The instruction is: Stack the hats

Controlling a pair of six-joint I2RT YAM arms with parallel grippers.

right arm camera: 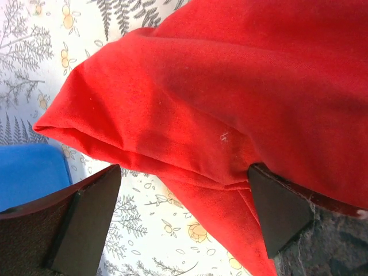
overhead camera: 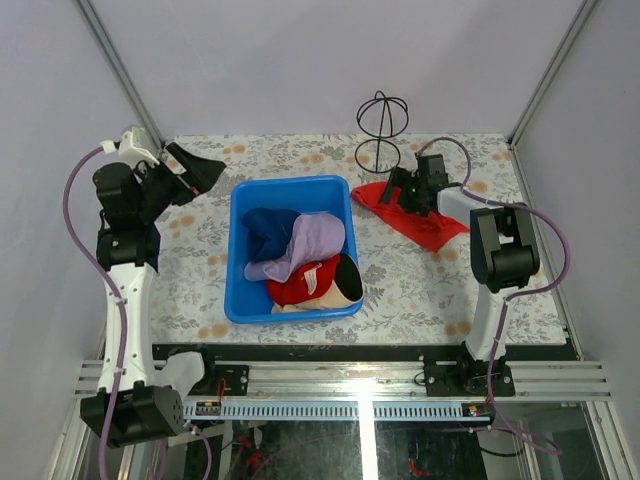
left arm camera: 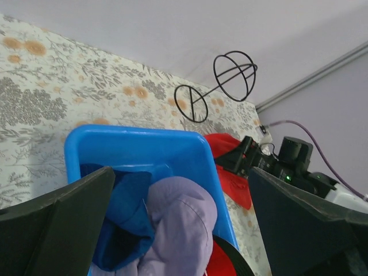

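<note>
All four hats are piled in the blue bin [overhead camera: 290,185], centre of the top view. The navy hat [overhead camera: 265,232] is crumpled at the bin's upper left. The lavender hat [overhead camera: 315,240] is draped over it, running from the centre down to the left. The red hat [overhead camera: 300,283] sits below that, white tag showing. The beige hat [overhead camera: 290,308] is at the bin's lower right against the red one, black lining facing up. It's a loose heap, nothing nested.

Left gripper [overhead camera: 200,172]: upper left of the top view, up off the table [overhead camera: 420,290], left of the bin's upper left corner. Jaws spread wide, holding nothing. In the left wrist view, both fingers [left arm camera: 69,224] frame the bin's far corner, with navy and lavender fabric low at centre. No contact with any hat.

Right gripper [overhead camera: 400,192]: right of the bin's upper right corner, well apart from the hats. It is down on the flat red cloth [overhead camera: 425,228]. Jaws wide apart here too. In the right wrist view, the fingers [right arm camera: 86,224] straddle a folded edge of the cloth. The cloth overlaps the right-hand finger, but nothing is clamped. Can't tell if the tips touch the table. A corner of the bin shows at that view's left edge.

Black wire stand [overhead camera: 382,125]: upright at the table's far edge, just above the right gripper and clear of the bin. The bin wall separates the right gripper from the hats.
</note>
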